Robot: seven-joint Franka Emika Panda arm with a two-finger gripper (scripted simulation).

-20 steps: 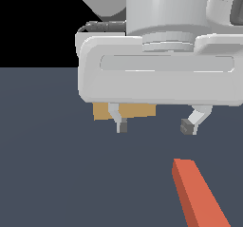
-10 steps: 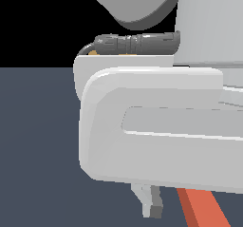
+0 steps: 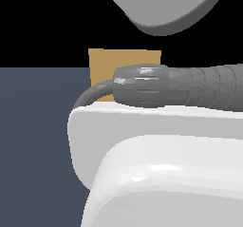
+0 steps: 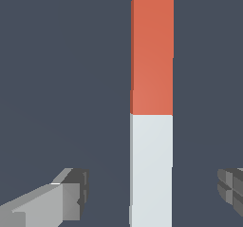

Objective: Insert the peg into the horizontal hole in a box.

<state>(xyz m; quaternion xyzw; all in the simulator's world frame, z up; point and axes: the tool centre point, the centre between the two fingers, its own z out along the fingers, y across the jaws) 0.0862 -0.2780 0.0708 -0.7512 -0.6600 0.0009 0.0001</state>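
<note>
Closest to the wrist camera, the gripper (image 4: pixel 152 197) hangs above the dark grey-blue floor (image 4: pixel 61 79) with its jaws spread wide and nothing between them touching either one. One grey finger (image 4: pixel 57 200) shows at about 8 o'clock in that view, the tip of the other at about 4 o'clock, well apart from each other. Between them lies the peg (image 4: pixel 152 117), flat on the floor and running straight along the 12-to-6 line. Its pale grey-white part sits level with the fingertips, apart from both, while its orange-red part stretches on toward 12 o'clock and past the frame's edge.

Seen from the exterior view, the arm's white hand housing (image 3: pixel 156 164) crowds the lens and fills everything from 3 o'clock round to 7 o'clock, hiding the fingers and the peg from that camera. A dark grey ribbed cable (image 3: pixel 161 86) curves across the top of the housing. Behind it, toward 12 o'clock, the upper part of the tan box (image 3: pixel 111 64) rises on the far side of the floor against a black background, its lower part covered by the cable and housing. The hole cannot be seen in either view.
</note>
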